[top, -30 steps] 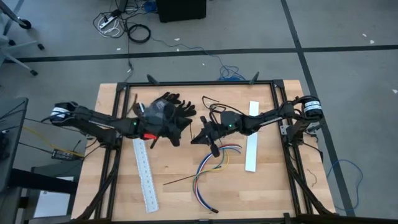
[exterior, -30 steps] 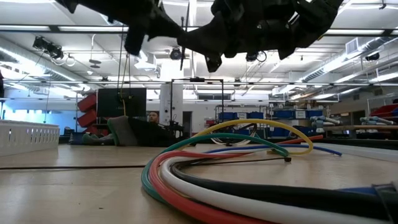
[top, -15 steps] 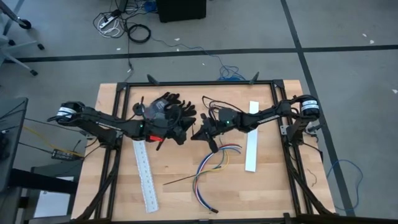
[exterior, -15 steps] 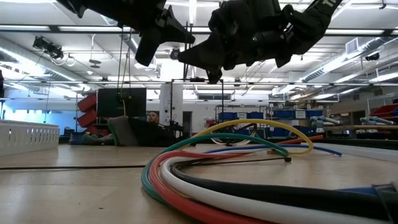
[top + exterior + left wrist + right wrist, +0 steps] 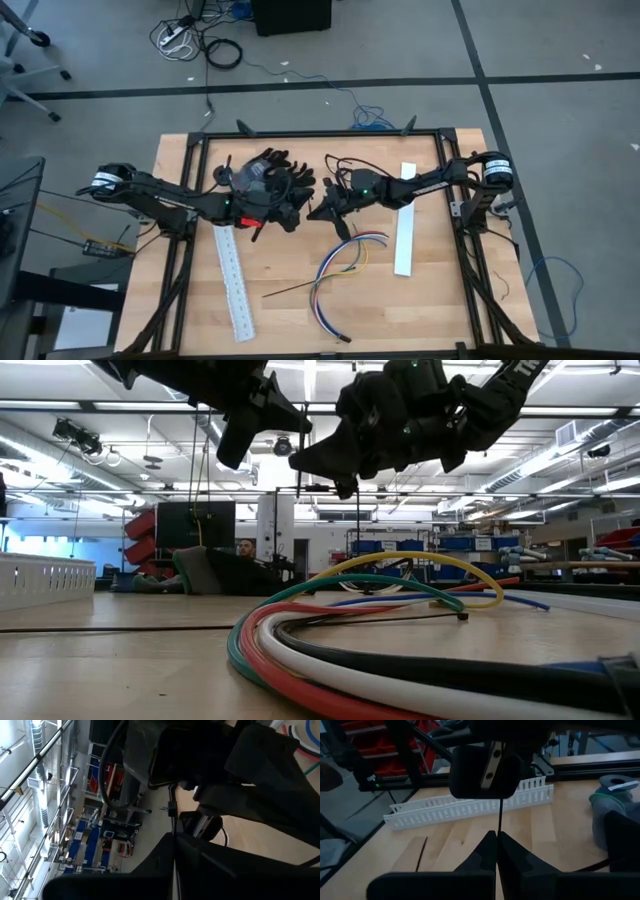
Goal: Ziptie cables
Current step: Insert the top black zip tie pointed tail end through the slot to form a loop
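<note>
Both grippers hang in the air above the table, beyond the cables (image 5: 345, 262), which lie fanned loose on the wood nearer the front edge. The right gripper (image 5: 318, 212) has its fingers pressed together on a thin dark zip tie (image 5: 499, 822); the left gripper (image 5: 290, 207), also pressed shut, faces it close by. To go well, the tie's tip likely needs steady alignment between the two before it goes down around the cables. Part of the white lettering on the right arm is readable.
</note>
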